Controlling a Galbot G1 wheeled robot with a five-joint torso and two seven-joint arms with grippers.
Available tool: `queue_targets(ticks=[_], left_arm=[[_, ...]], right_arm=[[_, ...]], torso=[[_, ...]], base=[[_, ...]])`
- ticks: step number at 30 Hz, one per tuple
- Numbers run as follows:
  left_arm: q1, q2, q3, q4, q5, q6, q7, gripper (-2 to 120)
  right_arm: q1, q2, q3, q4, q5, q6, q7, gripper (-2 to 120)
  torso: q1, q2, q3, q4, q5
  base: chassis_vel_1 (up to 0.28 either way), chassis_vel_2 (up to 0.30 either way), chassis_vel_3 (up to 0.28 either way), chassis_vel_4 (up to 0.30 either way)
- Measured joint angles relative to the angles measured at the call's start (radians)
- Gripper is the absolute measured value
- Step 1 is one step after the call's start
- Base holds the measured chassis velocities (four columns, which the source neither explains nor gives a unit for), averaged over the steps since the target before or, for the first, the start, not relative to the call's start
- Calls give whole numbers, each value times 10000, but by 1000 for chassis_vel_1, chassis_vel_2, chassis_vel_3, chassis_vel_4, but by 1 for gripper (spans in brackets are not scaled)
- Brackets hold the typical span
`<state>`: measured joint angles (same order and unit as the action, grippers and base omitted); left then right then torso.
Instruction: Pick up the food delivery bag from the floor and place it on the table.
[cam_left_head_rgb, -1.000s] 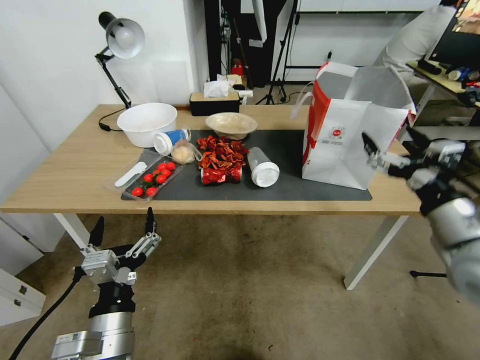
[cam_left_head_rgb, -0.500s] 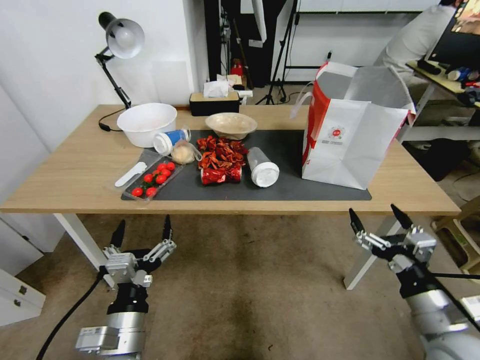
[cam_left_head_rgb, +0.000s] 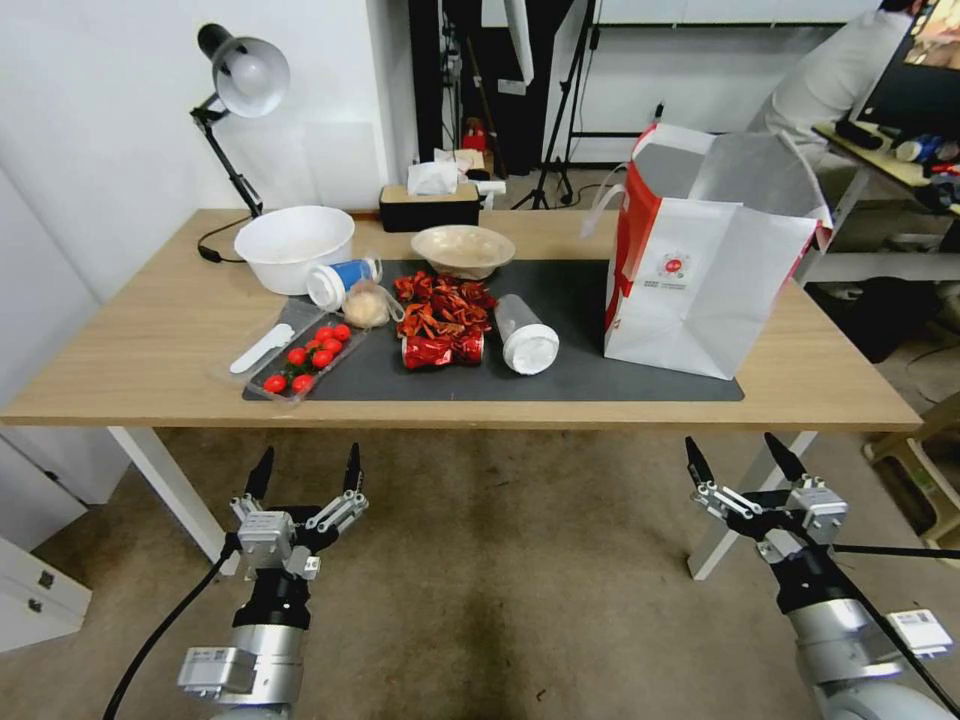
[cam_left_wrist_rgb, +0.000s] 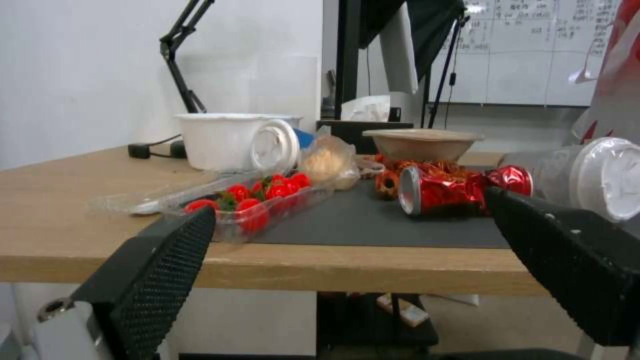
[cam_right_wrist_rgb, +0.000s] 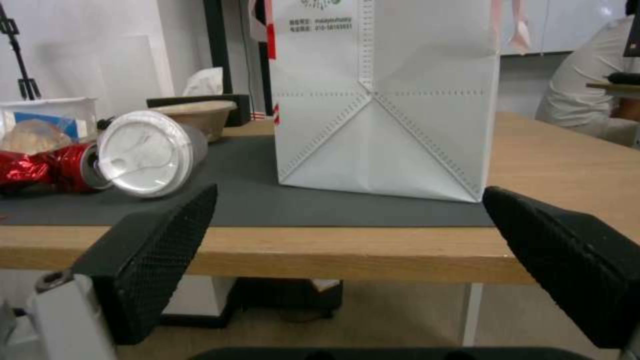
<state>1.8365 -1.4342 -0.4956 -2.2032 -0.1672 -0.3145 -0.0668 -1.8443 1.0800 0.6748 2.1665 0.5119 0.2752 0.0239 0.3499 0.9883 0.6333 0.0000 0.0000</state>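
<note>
Standing upright on the table (cam_left_head_rgb: 140, 340), the food delivery bag (cam_left_head_rgb: 700, 270) rests with its base on the right end of the dark grey mat (cam_left_head_rgb: 580, 330), its mouth open and the silver lining showing inside. From the right wrist view the bag's white folded front (cam_right_wrist_rgb: 387, 100) sits just back from the table's front edge, on the mat. Both arms hang low in front of the table, below its top and over the carpeted floor. The left gripper (cam_left_head_rgb: 305, 472) is below the table's left half, fingers spread apart and holding nothing; the right gripper (cam_left_head_rgb: 742, 462) is below the right half, near the white table leg (cam_left_head_rgb: 740, 510), its fingers likewise spread and empty. Neither touches the bag. Left of the bag on the mat lie a clear lidded cup (cam_left_head_rgb: 525, 335) on its side, a heap of red crayfish shells (cam_left_head_rgb: 440, 310) and a tray of cherry tomatoes (cam_left_head_rgb: 305, 360). Behind them are a white bowl (cam_left_head_rgb: 293, 245) and a beige bowl (cam_left_head_rgb: 462, 248).
</note>
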Motion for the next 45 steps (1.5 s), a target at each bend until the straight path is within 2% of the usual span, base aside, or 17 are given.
queue_targets(ticks=[45], left_arm=[[60,104,-41,54,-110,-9,92,100]], right_arm=[[132,-12,-7,-84,29,-85,5,100]], torso=[[1,-2,0,-1,0]], base=[[0,0,0,0]])
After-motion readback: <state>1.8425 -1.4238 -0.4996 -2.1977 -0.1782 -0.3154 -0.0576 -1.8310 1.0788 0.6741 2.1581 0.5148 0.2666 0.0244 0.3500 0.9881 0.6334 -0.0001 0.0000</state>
